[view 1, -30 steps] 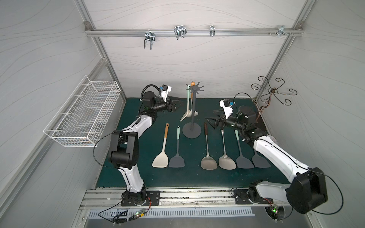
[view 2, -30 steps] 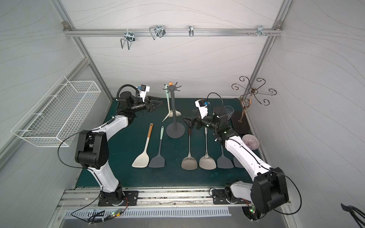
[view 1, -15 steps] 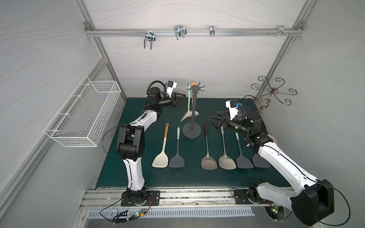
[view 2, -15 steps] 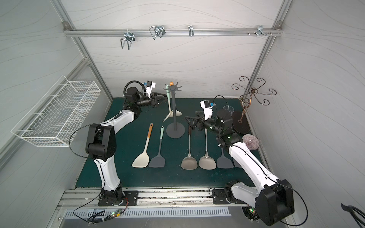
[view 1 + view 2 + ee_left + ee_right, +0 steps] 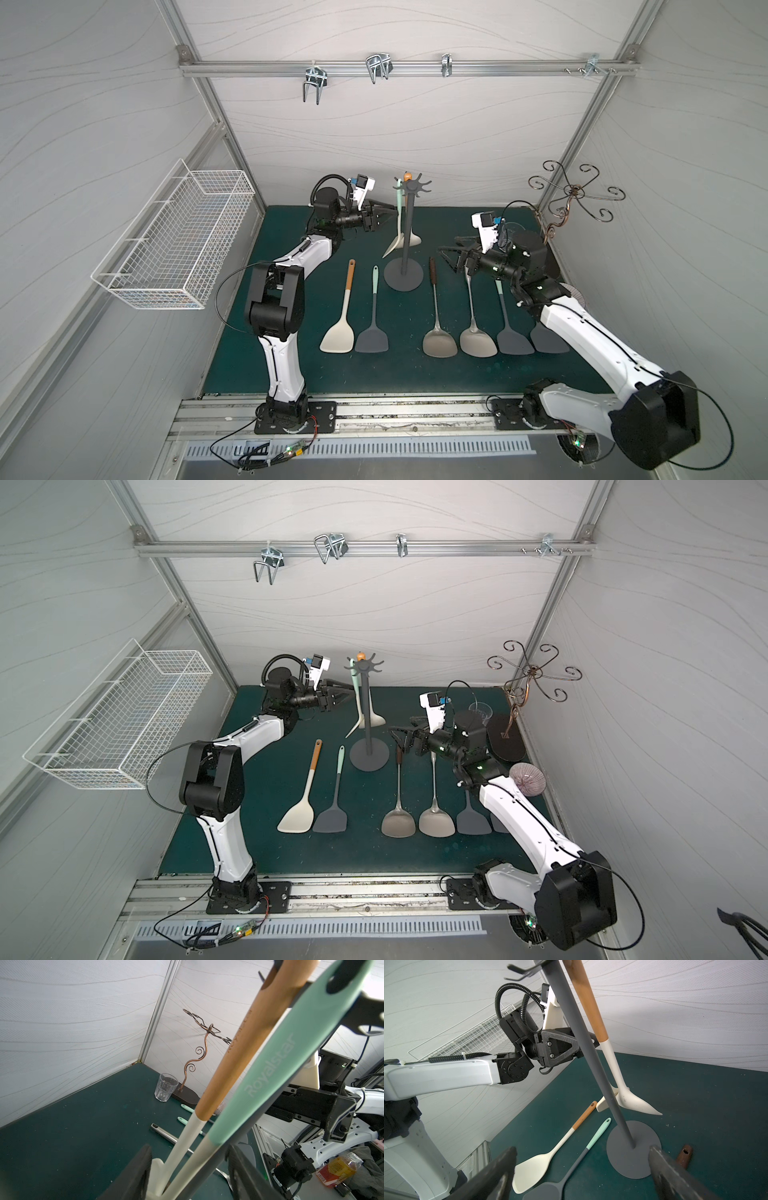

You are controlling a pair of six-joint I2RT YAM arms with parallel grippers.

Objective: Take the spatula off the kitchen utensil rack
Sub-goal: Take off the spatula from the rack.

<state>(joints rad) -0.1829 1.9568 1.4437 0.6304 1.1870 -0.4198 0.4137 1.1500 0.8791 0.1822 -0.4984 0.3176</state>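
The kitchen utensil rack (image 5: 405, 237) stands on its round base at the back of the green mat, and both top views show it (image 5: 365, 712). Two spatulas hang from its crown: a mint-handled spatula (image 5: 398, 208) (image 5: 270, 1068) and a wood-handled spatula (image 5: 234, 1059) (image 5: 591, 1005), both with cream heads. My left gripper (image 5: 390, 210) (image 5: 190, 1148) is level with the handles. Its fingers stand apart around both cream shafts and the pole, with a gap at one finger. My right gripper (image 5: 451, 257) (image 5: 583, 1153) is wide open and empty, just right of the rack base (image 5: 633, 1157).
Several spatulas (image 5: 345, 307) lie in a row on the mat in front of the rack. A white wire basket (image 5: 178, 241) hangs on the left wall. A copper scrolled stand (image 5: 573, 195) and a glass (image 5: 166, 1089) sit in the back right corner.
My left gripper has moved right, from beside the rack to around the hanging handles, and its jaws have narrowed. The right arm has barely shifted.
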